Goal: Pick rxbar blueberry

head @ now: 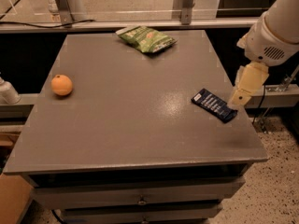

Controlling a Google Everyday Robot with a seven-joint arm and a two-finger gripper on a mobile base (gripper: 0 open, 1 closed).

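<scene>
The table (140, 139) had a flat, dull grey top with a soft glare near its middle, and a drawer front (140, 200) showed below its front edge. The blue bar (212, 104) lay flat near the right edge of the top, set at an angle, with its white lines facing up. The gripper (236, 101) hung down from the white arm (275, 31) on the right side, and it had a cream tip. Whether it was open or closed, and whether it had hold of the bar, could not be told.

A green snack bag (146, 38) lay near the back edge, and an orange (61, 85) sat alone toward the left. Both were well apart from the bar.

Behind the table ran a pale rail with metal posts (62, 3). The floor (275, 190) on the right was speckled stone. A brown box (11, 199) stood at the lower left.
</scene>
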